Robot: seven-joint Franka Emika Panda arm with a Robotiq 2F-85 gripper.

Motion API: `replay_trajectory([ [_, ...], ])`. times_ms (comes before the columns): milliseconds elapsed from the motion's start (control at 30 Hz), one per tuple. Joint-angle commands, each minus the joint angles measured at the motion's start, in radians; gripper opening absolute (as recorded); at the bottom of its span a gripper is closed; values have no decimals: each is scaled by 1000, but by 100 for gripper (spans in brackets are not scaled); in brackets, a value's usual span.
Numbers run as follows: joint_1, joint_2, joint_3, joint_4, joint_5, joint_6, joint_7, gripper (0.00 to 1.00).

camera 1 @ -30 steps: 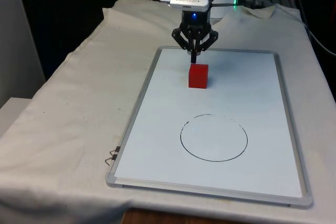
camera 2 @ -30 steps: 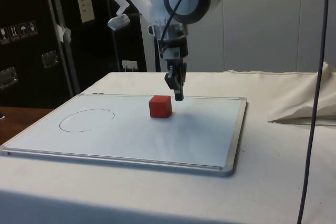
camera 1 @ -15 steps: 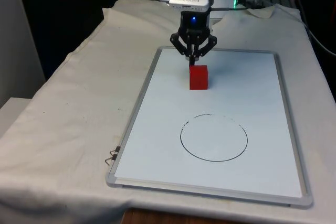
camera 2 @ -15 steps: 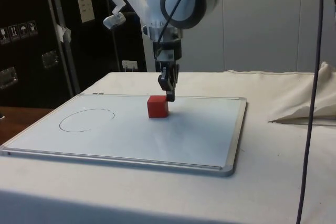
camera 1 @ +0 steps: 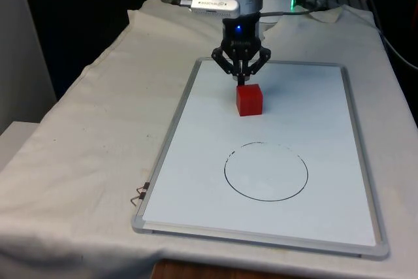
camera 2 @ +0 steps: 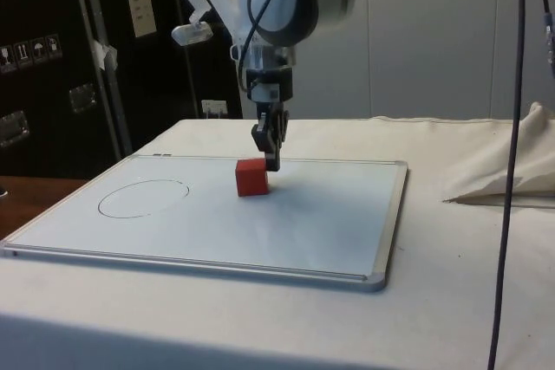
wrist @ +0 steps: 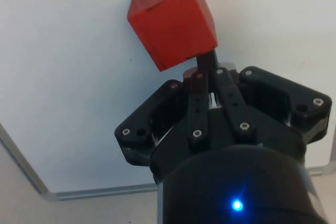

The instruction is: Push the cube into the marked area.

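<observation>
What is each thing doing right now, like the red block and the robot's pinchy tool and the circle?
Red cube: flat on the whiteboard, outside the circle, turned a little askew.
Tool: shut, pointing down, its tip against the cube's far side.
Drawn circle: nothing inside it, the cube has not reached it.
Whiteboard: lying flat on the cloth.
White cloth: spread over the table, a bit wrinkled.

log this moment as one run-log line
phase: pushing | gripper: shut, tips against far side of red cube | cube: on whiteboard, outside drawn circle
</observation>
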Motion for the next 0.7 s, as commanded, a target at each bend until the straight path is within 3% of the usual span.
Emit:
replay_trajectory([
  [0,-14,2,22,11,39,-12,-24,0],
  [33,0,2,1,4,9,-2,-4,0],
  [67,-14,3,22,14,48,-15,-29,0],
  [333,-13,27,25,51,137,-44,-77,0],
  [367,0,26,7,45,113,-39,-60,0],
  [400,-13,31,25,56,148,-47,-81,0],
  [500,-13,40,26,66,177,-54,-94,0],
  [633,-9,50,24,79,218,-68,-108,0],
  [667,0,50,11,74,200,-63,-96,0],
])
